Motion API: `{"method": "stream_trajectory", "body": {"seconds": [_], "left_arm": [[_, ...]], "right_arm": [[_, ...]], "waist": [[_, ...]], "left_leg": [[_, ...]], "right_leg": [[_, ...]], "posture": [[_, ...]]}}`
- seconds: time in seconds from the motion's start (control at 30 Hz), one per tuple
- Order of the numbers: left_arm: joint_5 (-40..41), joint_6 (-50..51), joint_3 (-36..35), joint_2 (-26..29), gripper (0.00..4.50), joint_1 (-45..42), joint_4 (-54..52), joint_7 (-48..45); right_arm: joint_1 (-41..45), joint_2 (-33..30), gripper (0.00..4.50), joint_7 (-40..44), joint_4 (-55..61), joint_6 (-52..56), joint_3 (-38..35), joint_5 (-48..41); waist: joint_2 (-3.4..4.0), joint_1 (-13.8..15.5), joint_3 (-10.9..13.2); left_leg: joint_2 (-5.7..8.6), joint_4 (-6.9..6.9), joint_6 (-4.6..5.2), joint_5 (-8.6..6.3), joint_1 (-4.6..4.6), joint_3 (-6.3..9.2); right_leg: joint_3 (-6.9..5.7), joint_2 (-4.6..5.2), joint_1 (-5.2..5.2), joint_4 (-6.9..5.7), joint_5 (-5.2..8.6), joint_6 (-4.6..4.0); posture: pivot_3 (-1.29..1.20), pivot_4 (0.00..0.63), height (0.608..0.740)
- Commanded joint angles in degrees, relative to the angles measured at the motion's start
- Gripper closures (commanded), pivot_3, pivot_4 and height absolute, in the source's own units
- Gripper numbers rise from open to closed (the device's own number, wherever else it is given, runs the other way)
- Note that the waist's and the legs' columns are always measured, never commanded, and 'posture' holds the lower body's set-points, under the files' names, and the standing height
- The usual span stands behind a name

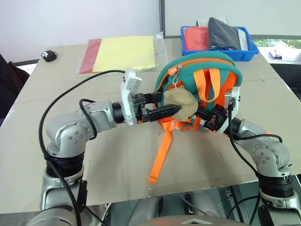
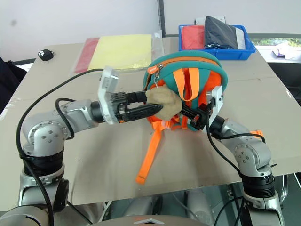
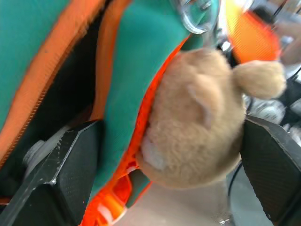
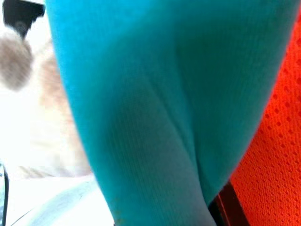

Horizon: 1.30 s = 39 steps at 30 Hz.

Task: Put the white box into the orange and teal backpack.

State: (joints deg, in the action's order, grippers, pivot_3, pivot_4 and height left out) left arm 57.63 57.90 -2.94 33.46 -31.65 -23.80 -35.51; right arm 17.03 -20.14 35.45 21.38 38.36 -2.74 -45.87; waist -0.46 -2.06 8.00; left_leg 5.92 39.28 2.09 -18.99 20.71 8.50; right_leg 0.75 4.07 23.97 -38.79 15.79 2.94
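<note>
The orange and teal backpack [image 1: 200,70] stands upright in the middle of the table, its zipper partly open along the top. A tan plush charm [image 1: 182,101] hangs on its front. My left gripper [image 1: 168,103] reaches in from the left and is open, one black finger [image 3: 61,169] against the teal side and the other beyond the charm [image 3: 197,132], which sits between them. My right gripper [image 1: 205,116] is shut on the backpack's teal fabric [image 4: 155,117] at its lower right. The white box is out of view.
A blue bin [image 1: 249,48] holding red and dark items stands at the far right. Yellow and red plastic sleeves [image 1: 124,52] lie at the far middle, with a small black object [image 1: 48,55] at the far left. One loose orange strap [image 1: 162,150] trails toward the table's front edge.
</note>
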Motion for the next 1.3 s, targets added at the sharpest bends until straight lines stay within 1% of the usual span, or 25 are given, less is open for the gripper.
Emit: {"method": "stream_trajectory", "body": {"seconds": [0.03,0.1,0.13,0.2,0.23,0.37,0.47,0.53,0.57,0.63,0.7,0.77,0.83,0.97,1.17,1.3], "left_arm": [[0.6,-2.1,0.6,-1.4,0.07,-0.3,-3.5,-0.9],[4.0,-2.5,-1.3,-2.6,0.07,-0.3,-4.5,-0.9],[7.1,-2.1,-2.8,-3.1,0.07,-0.4,-4.7,-0.7],[13.6,0.3,-5.8,-1.4,0.07,0.5,-4.9,-1.5],[15.3,1.2,-6.6,0.0,0.07,0.9,-4.9,-2.2],[17.2,2.4,-7.8,4.3,0.07,2.2,-4.7,-3.0],[17.0,1.7,-10.7,7.7,0.07,2.7,-2.7,-3.7],[24.9,0.9,-14.9,7.7,0.07,1.7,-0.4,-1.7],[28.2,0.8,-16.0,7.5,0.07,1.4,0.1,-0.7],[34.7,1.2,-16.4,7.9,0.07,2.7,-0.6,0.4],[37.0,2.0,-15.8,9.1,0.07,4.7,-1.9,1.3],[35.7,2.8,-13.9,10.1,0.07,6.4,-3.1,2.2],[32.3,2.0,-11.8,10.1,0.07,7.3,-4.0,3.7],[23.2,-1.4,-8.7,8.8,0.07,7.0,-4.0,4.8],[15.6,-3.4,-4.4,7.3,0.07,5.0,-3.0,2.2],[8.5,-5.4,-0.2,6.2,0.07,4.1,-2.5,0.3]], "right_arm": [[0.2,0.8,4.50,-0.1,1.7,-1.5,-0.6,-0.6],[-0.1,1.0,4.50,-0.1,1.9,-1.5,-0.5,-0.5],[-0.3,1.0,4.50,-0.2,1.9,-1.5,-0.4,-0.4],[-0.4,1.3,4.50,-0.2,1.9,-1.6,-0.3,-0.3],[-0.4,1.4,4.50,-0.2,1.9,-1.7,-0.2,-0.3],[-0.3,1.5,4.50,-0.2,1.8,-1.7,-0.1,-0.2],[-0.3,1.6,4.50,0.0,1.6,-1.6,0.0,-0.3],[-0.3,1.7,4.50,0.0,1.5,-1.6,0.2,-0.2],[-0.3,1.7,4.50,0.0,1.5,-1.6,0.2,-0.3],[-0.2,1.7,4.50,0.1,1.4,-1.5,0.2,-0.3],[-0.2,1.8,4.50,0.0,1.4,-1.5,0.3,-0.2],[-0.2,1.9,4.50,-0.2,1.5,-1.5,0.3,-0.2],[-0.2,2.0,4.50,-0.3,1.6,-1.5,0.4,-0.3],[-0.4,2.1,4.50,-0.6,1.9,-1.4,0.3,-0.4],[-0.4,2.1,4.50,-0.9,2.1,-1.3,0.2,-0.6],[-0.3,2.4,4.50,-1.3,2.2,-1.4,0.1,-0.6]], "waist": [[0.00,0.0,0.0],[0.00,0.1,0.0],[0.00,0.1,0.0],[0.00,0.0,0.0],[0.00,-0.1,0.0],[0.02,-0.3,0.0],[0.02,-0.3,0.0],[0.02,-0.2,0.0],[0.01,-0.2,0.0],[0.01,-0.2,0.0],[0.01,-0.3,0.0],[0.01,-0.4,0.0],[0.02,-0.3,0.0],[0.02,-0.1,0.0],[0.02,-0.1,0.0],[0.02,-0.1,0.0]], "left_leg": [[0.00,0.00,0.00,0.00,0.00,0.00],[0.00,0.00,0.00,0.00,0.00,0.00],[0.00,0.01,0.00,0.00,0.00,0.00],[0.00,0.02,0.00,0.00,0.01,0.01],[0.00,0.01,0.00,0.00,0.01,0.00],[-0.02,-0.04,0.00,0.00,-0.03,-0.01],[-0.02,-0.03,0.00,0.00,-0.02,-0.02],[-0.02,-0.04,0.00,0.00,-0.04,-0.01],[-0.02,-0.04,0.00,0.00,-0.03,-0.01],[-0.02,-0.02,0.00,0.00,-0.03,0.00],[-0.02,-0.01,0.00,0.00,-0.03,-0.01],[-0.02,-0.01,0.00,0.00,-0.05,-0.03],[-0.02,-0.04,0.00,0.00,-0.07,-0.03],[-0.02,-0.03,0.00,0.00,-0.06,-0.05],[-0.02,-0.05,0.00,0.00,-0.06,-0.05],[-0.02,-0.05,0.00,0.00,-0.07,-0.05]], "right_leg": [[0.00,0.00,0.00,-0.01,0.00,0.00],[0.00,0.00,0.00,-0.01,0.00,0.00],[0.00,0.00,0.00,-0.01,0.00,0.00],[-0.01,0.00,0.01,-0.01,0.00,0.00],[0.01,0.00,0.01,-0.02,0.00,0.00],[0.03,-0.03,0.03,-0.04,0.00,0.00],[0.04,-0.03,0.03,-0.03,0.00,0.00],[0.03,-0.03,0.02,-0.03,0.00,0.00],[0.03,-0.03,0.02,-0.03,0.00,0.00],[0.02,-0.03,0.02,-0.03,0.00,0.00],[0.03,-0.01,0.01,-0.03,0.00,0.00],[0.05,-0.02,0.01,-0.04,0.00,0.00],[0.06,-0.03,0.02,-0.05,0.00,-0.01],[0.07,-0.03,0.00,-0.04,-0.02,-0.03],[0.06,-0.03,0.01,-0.03,-0.02,-0.03],[0.07,-0.03,0.01,-0.03,-0.02,-0.03]], "posture": [[0.00,0.150,0.740],[0.00,0.150,0.740],[0.00,0.150,0.740],[0.00,0.150,0.740],[0.00,0.150,0.740],[0.00,0.150,0.740],[0.00,0.150,0.740],[0.00,0.150,0.740],[0.00,0.150,0.740],[0.00,0.150,0.740],[0.00,0.150,0.740],[0.00,0.150,0.740],[0.00,0.150,0.740],[0.00,0.150,0.740],[0.00,0.150,0.740],[0.00,0.150,0.740]]}}
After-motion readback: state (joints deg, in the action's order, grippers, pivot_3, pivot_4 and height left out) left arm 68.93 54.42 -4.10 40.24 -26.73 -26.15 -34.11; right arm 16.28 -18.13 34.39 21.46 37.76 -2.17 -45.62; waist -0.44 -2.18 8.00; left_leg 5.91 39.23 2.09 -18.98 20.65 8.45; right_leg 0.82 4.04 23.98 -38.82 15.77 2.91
